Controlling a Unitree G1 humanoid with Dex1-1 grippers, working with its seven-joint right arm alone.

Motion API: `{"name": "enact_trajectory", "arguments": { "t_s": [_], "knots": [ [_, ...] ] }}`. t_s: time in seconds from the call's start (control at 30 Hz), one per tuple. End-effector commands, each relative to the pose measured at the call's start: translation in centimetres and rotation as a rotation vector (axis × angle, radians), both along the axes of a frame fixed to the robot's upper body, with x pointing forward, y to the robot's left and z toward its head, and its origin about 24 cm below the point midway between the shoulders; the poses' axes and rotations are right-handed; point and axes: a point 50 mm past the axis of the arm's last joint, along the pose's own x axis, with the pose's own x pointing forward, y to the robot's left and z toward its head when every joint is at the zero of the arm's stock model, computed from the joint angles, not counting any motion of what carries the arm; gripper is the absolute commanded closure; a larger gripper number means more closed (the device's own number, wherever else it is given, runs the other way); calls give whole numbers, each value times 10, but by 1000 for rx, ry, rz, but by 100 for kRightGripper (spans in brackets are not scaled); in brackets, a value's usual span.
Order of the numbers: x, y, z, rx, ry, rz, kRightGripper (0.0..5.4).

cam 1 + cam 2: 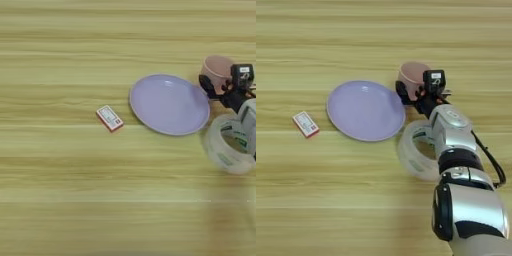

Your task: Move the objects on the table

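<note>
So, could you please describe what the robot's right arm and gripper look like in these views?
The right arm has rounded silver shells with black joints between the segments. A thin black cable loops along its outer side. The right gripper is black, and a small black box with a white label sits at the wrist.

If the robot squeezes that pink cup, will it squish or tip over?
The pale pink paper-like cup looks thin-walled, so a hard squeeze would probably dent it. It seems light for its size, so a sideways nudge from the black two-fingered end effector could slide or topple it. It stands upright on the yellowish wooden table, so it shouldn't roll unless tipped.
</note>
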Motion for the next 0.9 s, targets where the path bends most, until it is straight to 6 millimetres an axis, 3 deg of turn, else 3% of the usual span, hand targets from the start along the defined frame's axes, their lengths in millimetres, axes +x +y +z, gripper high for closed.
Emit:
{"name": "enact_trajectory", "arguments": {
  "t_s": [0.03,0.53,0.7,0.9],
  "knots": [
    [18,-1,57,-38,-206,11,105],
    [15,-2,83,-58,-311,18,105],
    [0,20,90,-79,-366,101,105],
    [-26,53,83,-82,-343,230,105]
  ]
}}
